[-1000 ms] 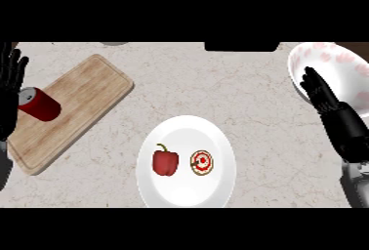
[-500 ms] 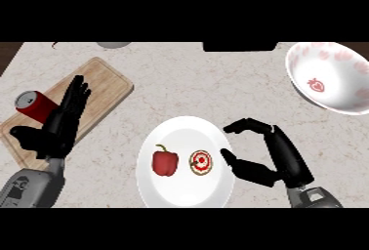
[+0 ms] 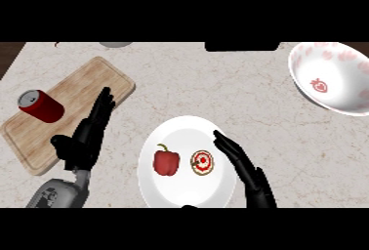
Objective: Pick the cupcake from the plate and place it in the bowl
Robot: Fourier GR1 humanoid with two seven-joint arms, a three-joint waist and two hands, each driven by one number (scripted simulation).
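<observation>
A small cupcake with white and red icing sits on the white plate, right of a red bell pepper. My right hand is open with straight fingers, just right of the cupcake over the plate's right rim, not touching it as far as I can see. The white bowl with red strawberry marks stands at the far right, up the counter. My left hand is open, fingers straight, over the edge of the wooden board.
A wooden cutting board lies at the left with a red can standing on it. A grey object and a dark object sit at the counter's far edge.
My right hand has straightened from a curled pose and sits lower, beside the cupcake. My left hand has shifted right along the board. The view has moved slightly.
</observation>
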